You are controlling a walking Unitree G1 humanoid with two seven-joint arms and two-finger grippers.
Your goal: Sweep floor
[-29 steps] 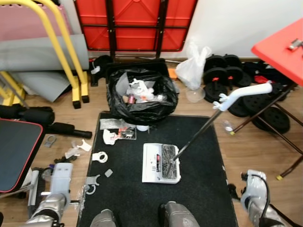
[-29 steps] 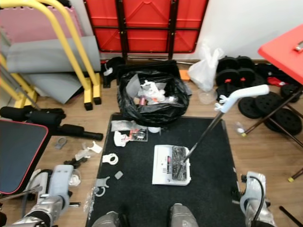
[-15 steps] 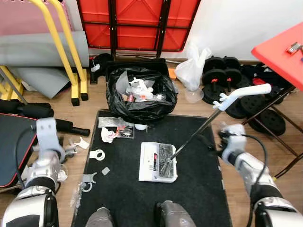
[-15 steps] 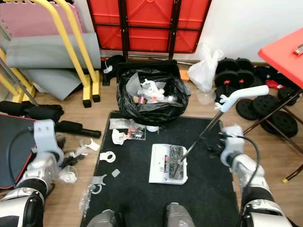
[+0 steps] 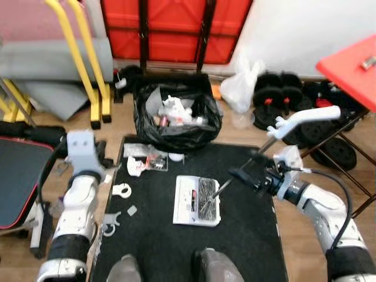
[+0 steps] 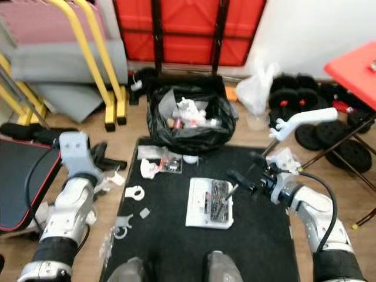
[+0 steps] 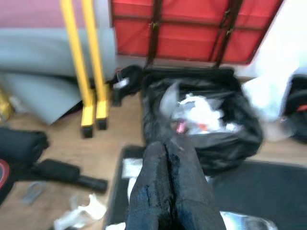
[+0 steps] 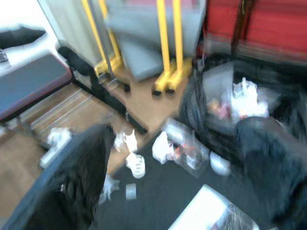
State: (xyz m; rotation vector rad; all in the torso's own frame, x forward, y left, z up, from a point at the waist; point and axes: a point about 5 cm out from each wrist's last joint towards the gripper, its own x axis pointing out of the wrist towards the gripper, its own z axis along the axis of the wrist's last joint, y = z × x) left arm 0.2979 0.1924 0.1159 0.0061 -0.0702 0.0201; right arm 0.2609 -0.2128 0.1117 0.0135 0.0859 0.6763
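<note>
A white floor sweeper (image 5: 198, 201) rests on the black mat (image 5: 247, 247). Its thin pole (image 5: 261, 147) slants up to a white handle (image 5: 305, 117). My right gripper (image 5: 251, 169) is open, its two fingers spread on either side of the pole's lower part; whether they touch it I cannot tell. My left arm is raised over the floor left of the mat, and the left gripper (image 7: 165, 143) is shut on nothing. White scraps (image 5: 121, 190) and crumpled wrappers (image 5: 141, 164) lie at the mat's left edge. A black rubbish bag (image 5: 176, 117) holding trash stands beyond the mat.
A black bench (image 5: 17, 188) is at my left, with yellow frame legs (image 5: 97, 88) and grey mats behind it. A folded red table (image 5: 176, 29) leans on the wall. Weight plates (image 5: 294, 100), a white plastic bag (image 5: 241, 85) and a red table (image 5: 352, 59) crowd the right.
My right arm has reached forward and left, bringing its open fingers to the sweeper pole. My left arm has lifted higher and swung inward toward the mat. The sweeper has stayed put.
</note>
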